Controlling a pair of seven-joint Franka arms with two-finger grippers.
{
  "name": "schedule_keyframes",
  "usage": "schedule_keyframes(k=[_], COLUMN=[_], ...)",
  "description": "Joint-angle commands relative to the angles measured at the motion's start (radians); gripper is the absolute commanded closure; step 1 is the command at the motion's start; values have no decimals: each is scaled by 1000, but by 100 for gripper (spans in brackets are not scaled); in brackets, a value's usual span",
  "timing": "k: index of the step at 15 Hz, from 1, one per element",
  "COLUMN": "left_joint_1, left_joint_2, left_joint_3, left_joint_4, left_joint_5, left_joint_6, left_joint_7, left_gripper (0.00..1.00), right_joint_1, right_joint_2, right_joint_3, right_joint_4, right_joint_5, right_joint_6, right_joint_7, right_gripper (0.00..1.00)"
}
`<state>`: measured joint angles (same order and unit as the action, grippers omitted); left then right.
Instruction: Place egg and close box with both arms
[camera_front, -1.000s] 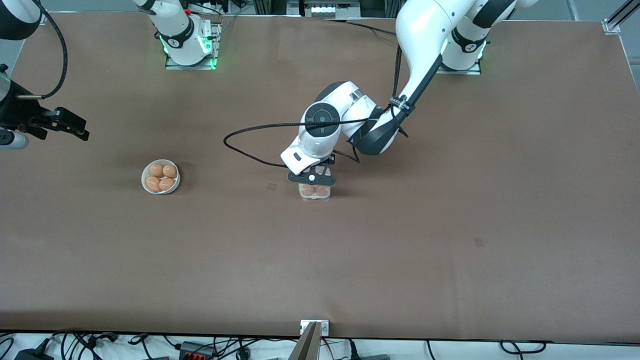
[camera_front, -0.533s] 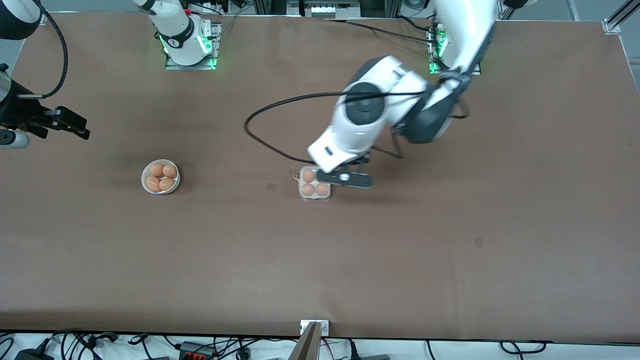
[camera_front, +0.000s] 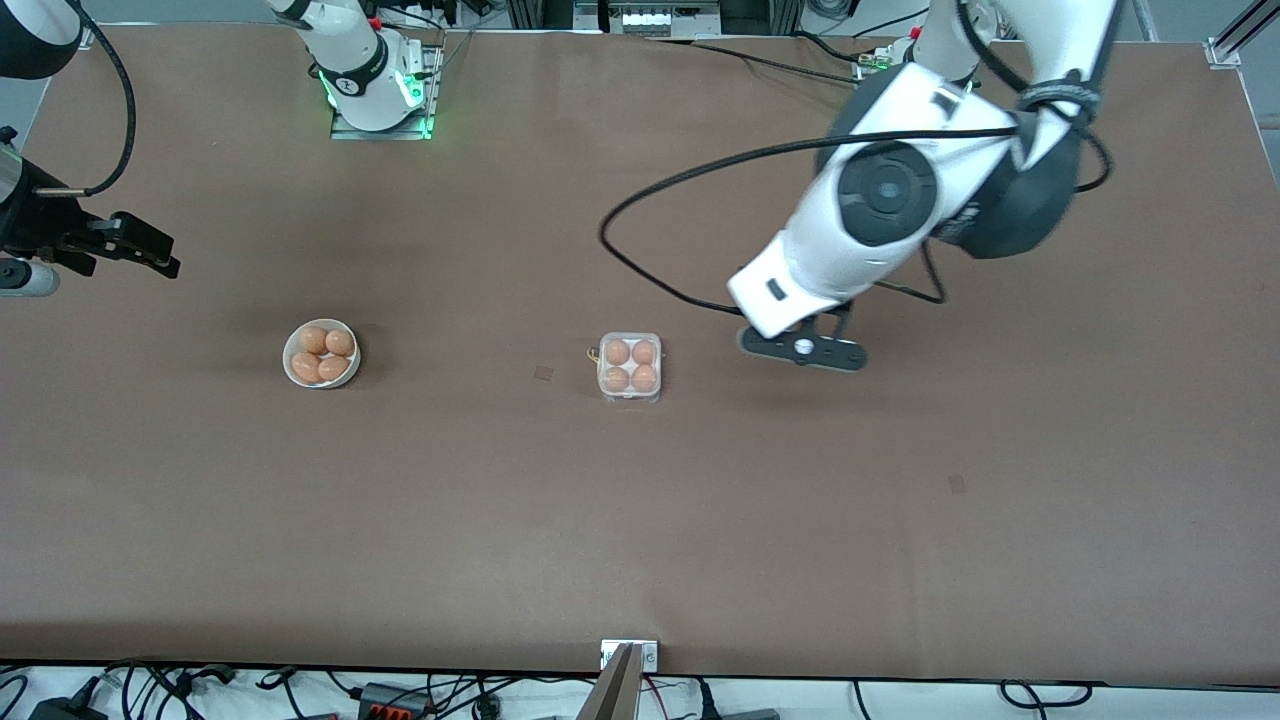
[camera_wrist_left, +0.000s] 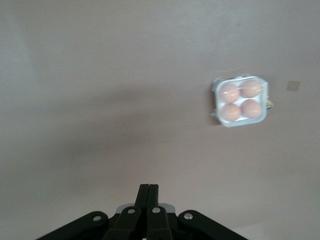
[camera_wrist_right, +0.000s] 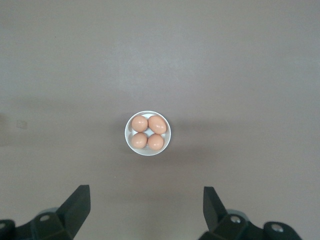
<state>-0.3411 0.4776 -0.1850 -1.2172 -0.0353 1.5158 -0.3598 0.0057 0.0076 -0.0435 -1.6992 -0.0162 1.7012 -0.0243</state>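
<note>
holding four brown eggs, the closed box (camera_front: 630, 367) sits mid-table; a white bowl (camera_front: 321, 353) toward the right arm's end holds four more. left gripper (camera_front: 802, 349) clenched empty over bare table, right gripper (camera_wrist_right: 145, 206) released, waiting.

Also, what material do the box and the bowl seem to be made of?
The box: likely thin clear plastic, glossy; all four eggs show through its lid. The bowl: smooth, opaque white, perhaps ceramic or plastic; the look leaves that open.

1. Table (camera_front: 640, 520): brown matte surface filling nearly the whole front view.
2. Cables (camera_front: 400, 695): black, along the table's near edge.
3. Green lights (camera_front: 425, 125): glowing at the table's far edge.
</note>
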Motion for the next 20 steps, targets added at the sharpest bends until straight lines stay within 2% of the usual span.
schedule_keyframes(k=[1,6,10,14,15,16,17,18,19,20], left_joint_1=[65,140,186,258,284,293,295,295,307,319], left_joint_2=[-117,-230,-335,-355,-359,-358,-358,-355,-355,-353], left_joint_3=[-10,-8,-11,-11,-13,-13,-7,-2,-1,-1], left_joint_4=[-148,-319,-496,-536,-532,-526,-521,-500,-483,-467], left_joint_5=[3,6,37,37,37,37,37,35,35,35], left_joint_6=[3,12,113,126,121,118,118,118,115,115], left_joint_7=[50,68,154,232,246,248,254,265,271,269], left_gripper=[98,97,98,97,89,75,65,24,0,0], right_joint_1=[-18,-19,-19,-19,-19,-19,-19,-19,-19,-19], right_joint_2=[-6,-6,-17,-17,-17,-17,-18,-17,-17,-18], right_joint_3=[17,16,16,16,14,14,14,14,14,13], right_joint_4=[12,13,12,12,13,12,12,12,12,12], right_joint_5=[-5,-4,-4,-5,-4,-4,-4,-4,-4,-4], right_joint_6=[-17,-17,-18,-18,-18,-18,-20,-22,-25,-26], right_joint_7=[-13,-11,-13,-13,-13,-13,-13,-13,-13,-11], right_gripper=[0,0,0,0,0,0,0,0,0,0])
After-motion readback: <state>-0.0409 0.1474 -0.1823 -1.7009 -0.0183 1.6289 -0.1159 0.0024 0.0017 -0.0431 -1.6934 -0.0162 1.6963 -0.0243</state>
